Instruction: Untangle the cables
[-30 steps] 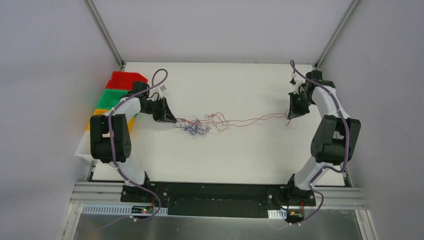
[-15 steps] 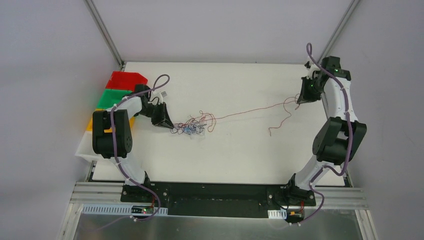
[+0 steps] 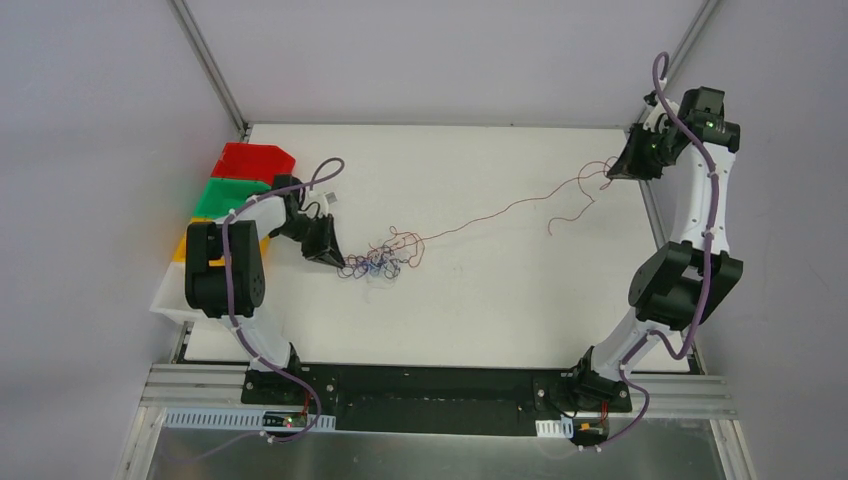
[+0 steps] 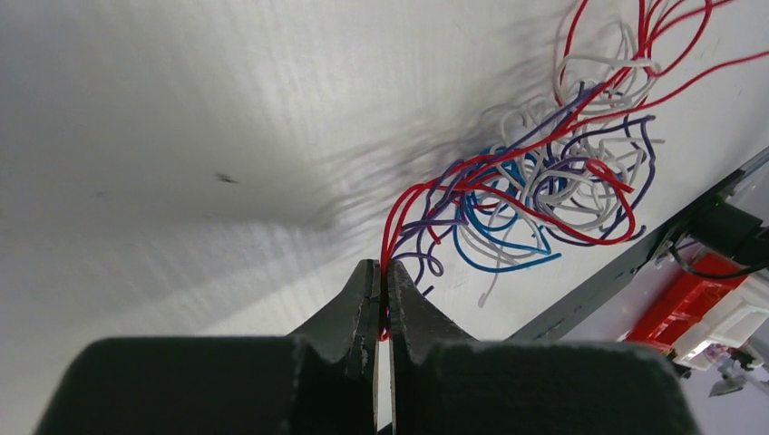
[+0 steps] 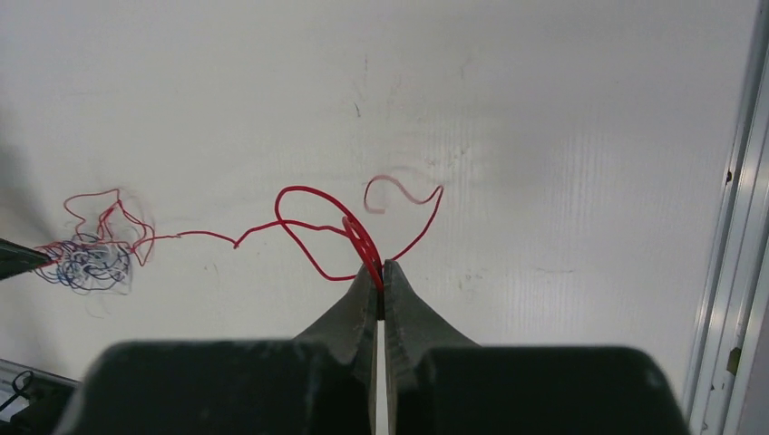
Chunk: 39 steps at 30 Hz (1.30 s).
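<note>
Red strand [image 5: 363, 243]: pinched in right hand [image 5: 381, 267], stretched from cables [image 4: 544, 181].
Left hand [image 4: 381, 272]: pinching cables' edge.
Next: probably pull farther apart.

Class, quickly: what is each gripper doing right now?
Left gripper: shut on the tangled cables.
Right gripper: shut on a red strand leading from them.
</note>
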Each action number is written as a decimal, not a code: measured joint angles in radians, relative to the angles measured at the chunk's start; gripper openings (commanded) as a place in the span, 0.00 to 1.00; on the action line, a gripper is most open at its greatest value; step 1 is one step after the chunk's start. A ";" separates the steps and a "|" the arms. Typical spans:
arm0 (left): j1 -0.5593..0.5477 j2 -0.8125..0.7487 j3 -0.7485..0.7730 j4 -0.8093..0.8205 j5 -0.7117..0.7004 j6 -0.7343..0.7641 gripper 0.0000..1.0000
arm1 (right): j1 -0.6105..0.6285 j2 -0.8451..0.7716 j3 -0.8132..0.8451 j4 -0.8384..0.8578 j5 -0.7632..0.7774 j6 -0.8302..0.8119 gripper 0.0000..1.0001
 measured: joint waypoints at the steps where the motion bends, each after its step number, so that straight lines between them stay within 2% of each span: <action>1: -0.014 -0.004 -0.005 0.000 0.000 0.004 0.00 | 0.000 0.000 0.012 -0.007 -0.013 0.010 0.00; 7: -0.097 -0.034 -0.050 -0.016 -0.046 0.008 0.01 | -0.015 0.005 0.211 -0.035 -0.042 0.064 0.00; 9: -0.084 -0.032 -0.057 -0.025 -0.060 0.007 0.05 | -0.033 0.005 0.295 -0.032 -0.049 0.082 0.00; 12: -0.056 -0.027 -0.057 -0.025 -0.077 0.007 0.04 | -0.073 0.005 0.389 -0.022 -0.060 0.113 0.00; 15: -0.045 -0.020 -0.057 -0.026 -0.084 0.008 0.00 | -0.109 0.003 0.405 -0.011 -0.070 0.142 0.00; 19: -0.050 -0.019 -0.057 -0.031 -0.073 0.015 0.00 | -0.120 0.003 0.378 -0.009 -0.095 0.172 0.00; 25: -0.136 -0.023 -0.057 -0.046 -0.127 0.043 0.00 | -0.121 0.003 0.369 0.020 -0.107 0.232 0.00; 28: -0.150 -0.025 -0.057 -0.053 -0.157 0.065 0.06 | -0.130 0.023 0.449 0.023 -0.097 0.263 0.00; 31: -0.120 -0.026 -0.056 -0.056 -0.175 0.077 0.08 | -0.155 0.029 0.514 0.041 -0.093 0.300 0.00; 37: -0.095 -0.027 -0.056 -0.061 -0.190 0.116 0.14 | -0.192 0.009 0.493 0.060 -0.085 0.349 0.00; 39: -0.095 -0.031 -0.056 -0.064 -0.206 0.131 0.11 | -0.198 0.009 0.481 0.075 -0.072 0.364 0.00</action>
